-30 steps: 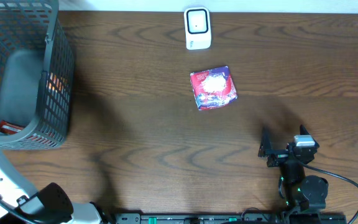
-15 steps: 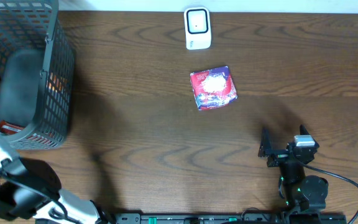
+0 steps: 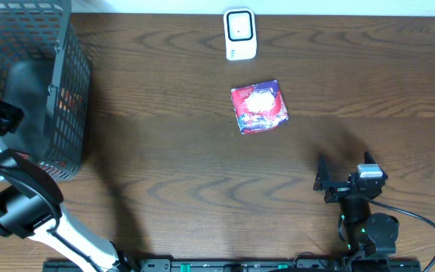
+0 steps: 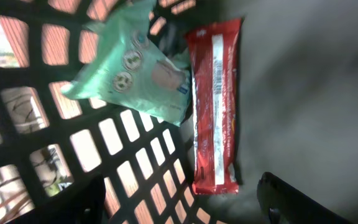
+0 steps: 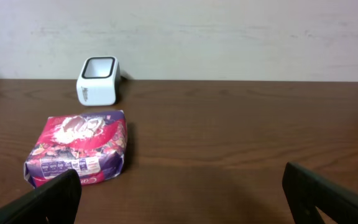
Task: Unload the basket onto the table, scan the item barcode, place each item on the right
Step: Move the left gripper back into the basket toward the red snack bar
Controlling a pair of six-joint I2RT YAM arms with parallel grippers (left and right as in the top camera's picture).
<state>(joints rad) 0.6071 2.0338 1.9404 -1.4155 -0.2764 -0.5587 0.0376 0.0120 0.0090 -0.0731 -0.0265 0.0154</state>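
The left pincer [image 4: 179,214] hangs inside the wire basket [image 4: 123,155]. Its two dark fingers [image 4: 303,202] are spread wide and nothing is between them. Just beyond it lies a long red bar [image 4: 215,106] in a shiny wrapper, with a white strip of small print along its length; I can make out a barcode there. The nearer end of the bar is close to one finger but apart from it. A pale green packet [image 4: 135,68] lies against the mesh, and its edge meets the bar.

The right pincer [image 5: 179,205] is low at the near edge of the surface [image 3: 165,151], also spread wide and empty. Well in front of it lies a flat red and purple pouch [image 3: 259,106], with a white picture on top and a small white label on its near side. Behind the pouch, near it, stands the white scanner [image 3: 240,34] with its dark-rimmed window facing up.

The surface is dark brown wood, and a pale wall [image 5: 229,37] closes the room behind it. The basket stands at the far left corner, well apart from the scanner. From above, the arm hides part of the left pincer.
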